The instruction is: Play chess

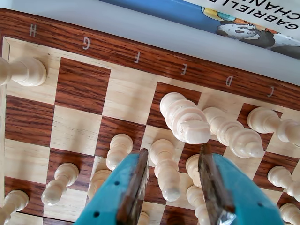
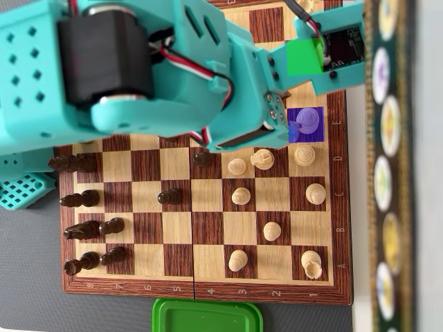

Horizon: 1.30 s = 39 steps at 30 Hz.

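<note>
A chess game is under way: on the chessboard, several pawns of both colours stand off their starting ranks. In the wrist view the teal gripper hangs with jaws apart, holding nothing, straddling a white bishop near the king. The current move looks unstarted; no piece is lifted.

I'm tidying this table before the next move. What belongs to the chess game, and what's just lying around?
Game: chessboard, white pieces, dark pieces, gripper with jaws open.
Lying about: green lid, panda book, teal grid part.
</note>
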### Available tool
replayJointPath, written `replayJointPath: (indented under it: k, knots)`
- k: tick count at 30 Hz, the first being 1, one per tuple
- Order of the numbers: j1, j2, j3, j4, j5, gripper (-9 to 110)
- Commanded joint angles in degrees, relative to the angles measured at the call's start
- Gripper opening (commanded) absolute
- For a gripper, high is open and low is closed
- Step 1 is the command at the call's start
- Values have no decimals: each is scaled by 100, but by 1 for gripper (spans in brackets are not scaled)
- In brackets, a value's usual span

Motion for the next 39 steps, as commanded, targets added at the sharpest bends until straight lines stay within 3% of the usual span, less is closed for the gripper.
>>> replayJointPath:
  k: [1, 39]
  knots:
    - [79, 53, -352, -97, -18, 17]
    - [123, -492, -853, -97, -18, 17]
